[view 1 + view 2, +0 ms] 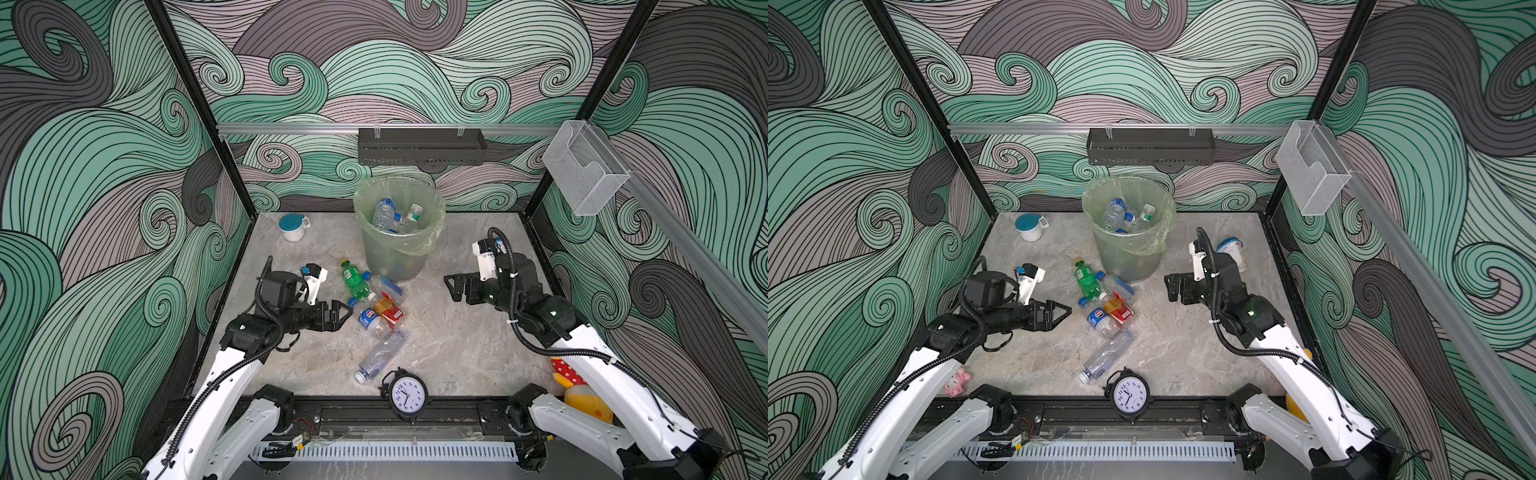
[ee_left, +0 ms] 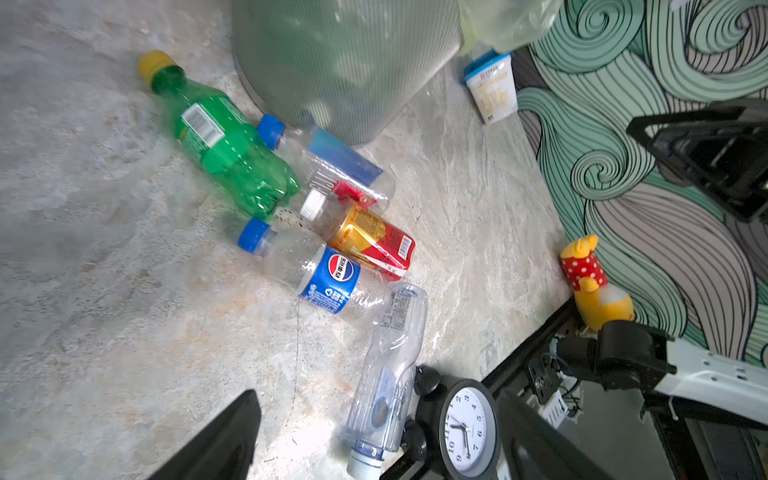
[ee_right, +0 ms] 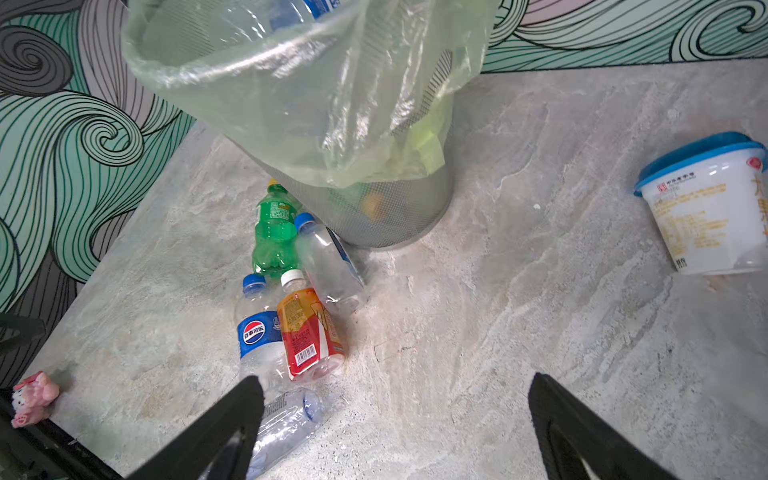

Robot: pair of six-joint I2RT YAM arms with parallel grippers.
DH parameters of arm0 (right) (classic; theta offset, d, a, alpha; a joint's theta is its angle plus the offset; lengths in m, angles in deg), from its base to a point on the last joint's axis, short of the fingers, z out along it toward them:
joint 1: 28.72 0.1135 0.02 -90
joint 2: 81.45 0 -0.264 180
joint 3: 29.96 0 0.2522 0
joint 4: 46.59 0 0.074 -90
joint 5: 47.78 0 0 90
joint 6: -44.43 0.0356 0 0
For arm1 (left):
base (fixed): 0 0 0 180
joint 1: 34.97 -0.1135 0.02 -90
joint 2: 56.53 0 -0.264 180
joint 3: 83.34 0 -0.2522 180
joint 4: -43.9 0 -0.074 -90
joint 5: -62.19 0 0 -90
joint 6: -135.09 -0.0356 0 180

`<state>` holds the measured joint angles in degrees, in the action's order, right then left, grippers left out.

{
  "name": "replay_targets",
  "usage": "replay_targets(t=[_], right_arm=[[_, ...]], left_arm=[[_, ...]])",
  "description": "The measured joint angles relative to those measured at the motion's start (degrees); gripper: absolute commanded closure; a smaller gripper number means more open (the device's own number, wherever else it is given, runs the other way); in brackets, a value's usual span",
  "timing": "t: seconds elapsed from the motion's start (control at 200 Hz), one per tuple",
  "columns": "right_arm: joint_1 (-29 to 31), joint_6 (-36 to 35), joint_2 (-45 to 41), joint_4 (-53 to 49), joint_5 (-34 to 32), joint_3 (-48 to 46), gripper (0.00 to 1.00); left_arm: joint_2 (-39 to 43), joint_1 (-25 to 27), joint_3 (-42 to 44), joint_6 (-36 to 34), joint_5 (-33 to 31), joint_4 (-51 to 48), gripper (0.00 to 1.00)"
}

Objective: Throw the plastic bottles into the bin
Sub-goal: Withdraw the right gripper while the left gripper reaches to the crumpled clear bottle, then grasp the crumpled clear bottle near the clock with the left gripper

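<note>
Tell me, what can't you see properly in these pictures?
- Bottles deep in the bin: in both top views the green bag covers them; the wrist views give only blurs through the mesh.
- Yellow plush toy: the right arm crosses it in a top view.
- White tub: partly behind that arm in a top view.
- Print on the clear bottle by the clock, left wrist view: too blurred to read.
</note>
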<state>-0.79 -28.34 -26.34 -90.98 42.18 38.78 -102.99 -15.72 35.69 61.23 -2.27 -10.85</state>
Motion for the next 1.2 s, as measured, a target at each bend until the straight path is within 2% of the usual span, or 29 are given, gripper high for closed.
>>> replay_targets(t=[0.17, 0.33, 0.625, 0.861, 1.201], right_arm=[[-1.1, 1.2, 0.3, 0.0, 0.0, -0.7, 0.00], [-1.6, 1.9, 0.5, 0.0, -0.1, -1.2, 0.00], [-3.0, 3.1, 0.5, 0.2, -0.3, -2.4, 0.00], [-3.7, 3.5, 0.4, 0.4, -0.2, -3.2, 0.00], [-4.2, 4.1, -1.0, 0.4, -0.2, -5.0, 0.00]], left_arm=[[-4.6, 10.2, 2.1, 1.4, -5.2, 4.2, 0.09], [-12.2, 18.3, 3.1, 2.2, -11.1, 6.7, 0.09], [-26.6, 27.8, 3.1, 2.4, -15.7, 10.2, 0.12], [-36.3, 32.2, 1.2, 2.4, -17.5, 12.5, 0.17], [-43.1, 33.8, 0.4, 2.5, -19.1, 14.3, 0.38]])
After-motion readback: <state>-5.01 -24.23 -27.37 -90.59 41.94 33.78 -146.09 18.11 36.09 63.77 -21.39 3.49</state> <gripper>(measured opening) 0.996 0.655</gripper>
